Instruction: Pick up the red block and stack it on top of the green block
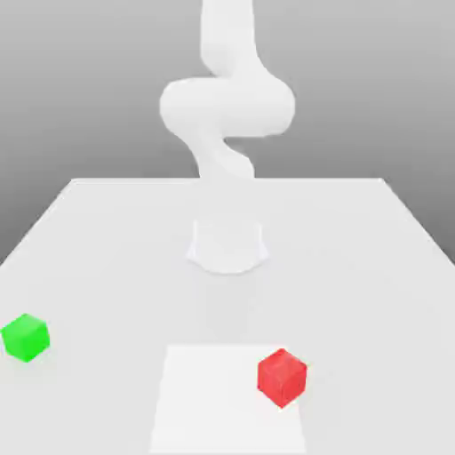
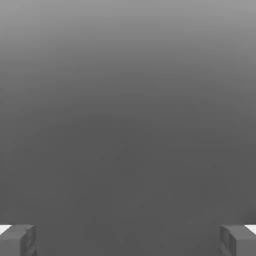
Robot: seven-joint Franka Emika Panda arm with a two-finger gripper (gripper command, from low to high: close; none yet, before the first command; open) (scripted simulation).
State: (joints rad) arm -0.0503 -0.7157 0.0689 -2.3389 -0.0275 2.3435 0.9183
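Gray fills the room behind the bench (image 1: 115, 267), light gray up high and darker lower down, near the bench's sides. White and flat, the bench has a straight back edge and looks wider at the front. Its top is very pale, almost the same color as the robot arm (image 1: 227, 102). Near the front lies a bright white patch (image 1: 218, 400) with straight sides, a bit whiter than the bench around it.

The red block (image 1: 282, 379) sits at the patch's edge, on the exterior view's right. One corner of it points toward the front. The green block (image 1: 26, 338) sits on the bench near the exterior view's left edge, a little farther back. The two blocks are well apart.

The white arm stands at the back, in the middle, and goes up past the top of the exterior view. In the hand view, the gripper (image 2: 128, 241) is wide open, with nothing between its two fingers. Behind them is just smooth gray, dark in the middle and lighter at one edge.
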